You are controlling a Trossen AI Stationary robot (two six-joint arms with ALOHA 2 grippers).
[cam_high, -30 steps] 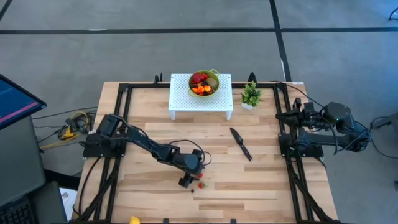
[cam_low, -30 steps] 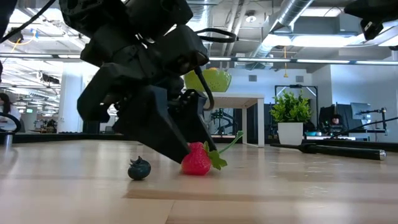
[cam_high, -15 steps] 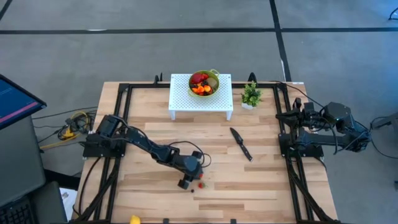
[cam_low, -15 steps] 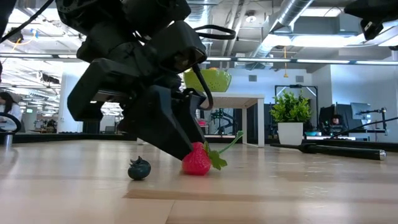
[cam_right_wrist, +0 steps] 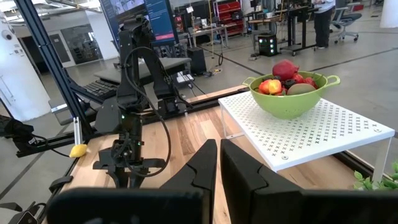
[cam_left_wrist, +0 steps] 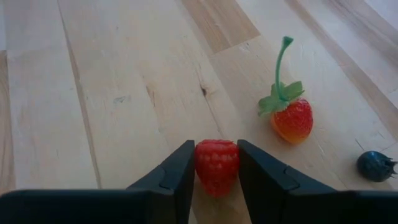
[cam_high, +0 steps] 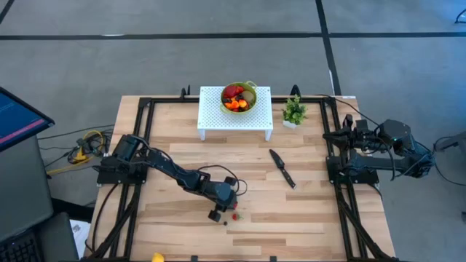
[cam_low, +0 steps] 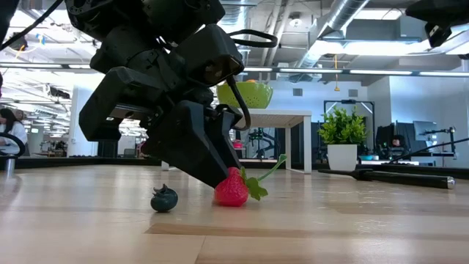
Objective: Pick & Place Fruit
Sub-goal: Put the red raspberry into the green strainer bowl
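The left gripper point(cam_left_wrist: 216, 171) is reaching low, its fingers clamping a raspberry point(cam_left_wrist: 216, 165) beside the strawberry point(cam_left_wrist: 291, 118) (blueberry point(cam_left_wrist: 375, 166) beyond). The right gripper point(cam_right_wrist: 219, 163) is waiting well apart, fingers together.

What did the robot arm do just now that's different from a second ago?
The left gripper stayed low over the table and its fingers closed in on a small red raspberry, which now sits pinched between them. The strawberry and the dark berry stayed put on the table, and so did the knife, the bowl and the right gripper, waiting at the table's right side.
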